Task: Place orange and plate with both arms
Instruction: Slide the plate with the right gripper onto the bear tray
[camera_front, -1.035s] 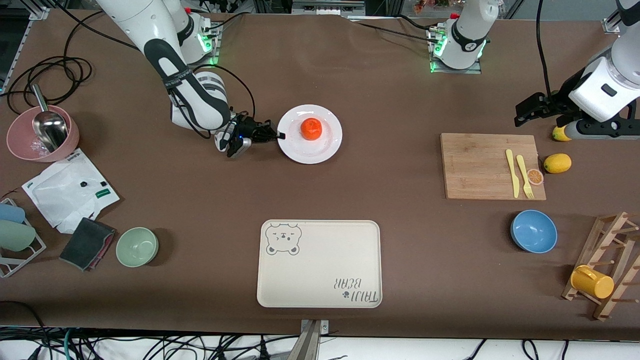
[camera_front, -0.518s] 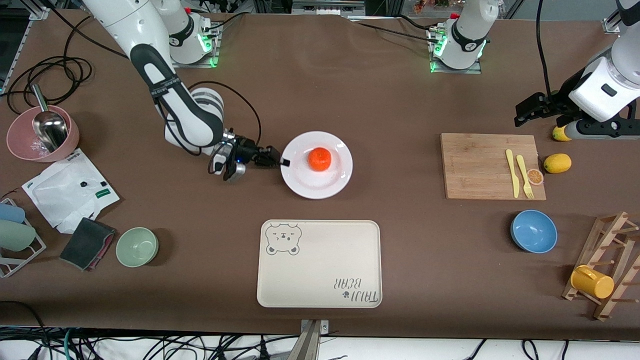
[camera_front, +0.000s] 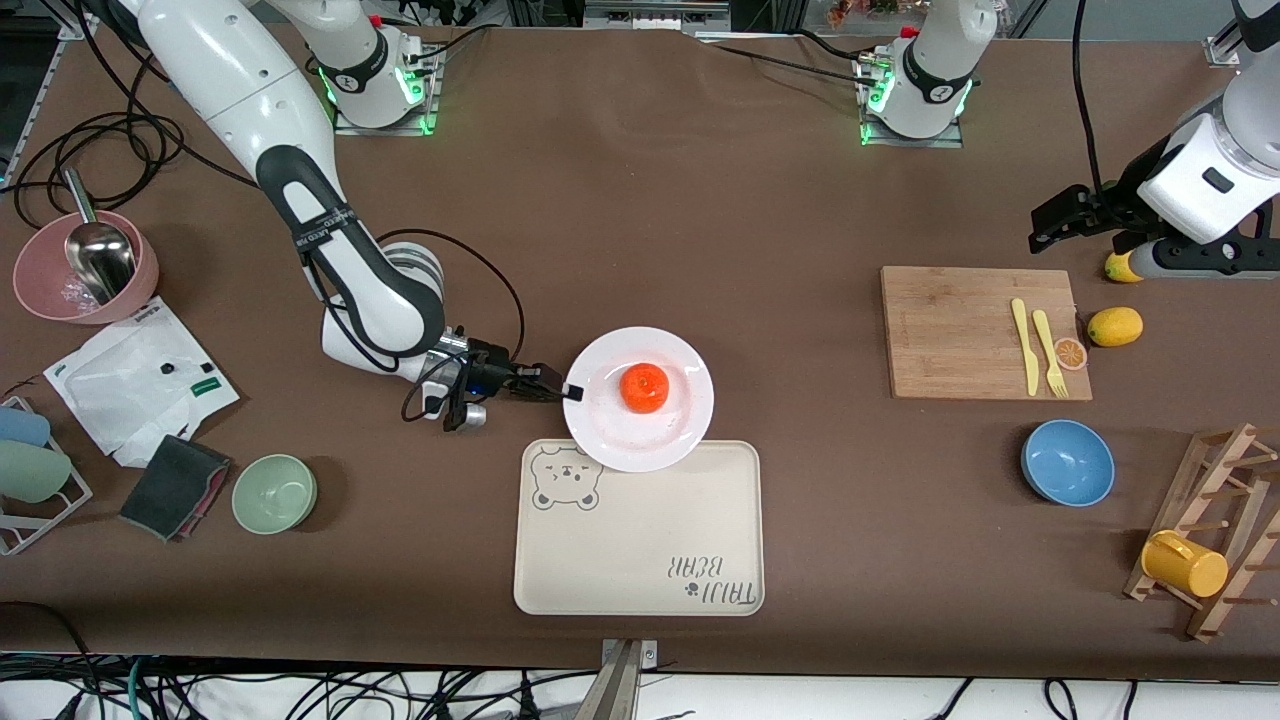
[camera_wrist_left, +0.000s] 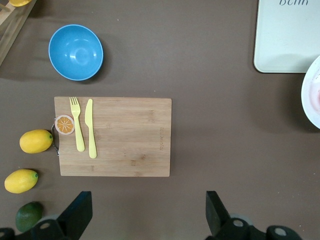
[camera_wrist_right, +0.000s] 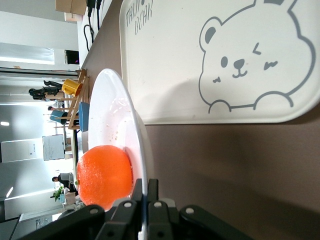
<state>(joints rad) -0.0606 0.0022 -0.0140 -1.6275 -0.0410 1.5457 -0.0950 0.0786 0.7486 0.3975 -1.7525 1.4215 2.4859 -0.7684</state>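
A: Right gripper?
B: Pinched tight on the plate rim, orange on it, over the tray edge.
A: Left gripper?
B: Spread wide, empty, waiting above the board.

"TAIJI BEAR" — on tray

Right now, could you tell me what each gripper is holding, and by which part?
The right gripper pinches the plate by its rim; the orange rides on it. The left gripper holds nothing.
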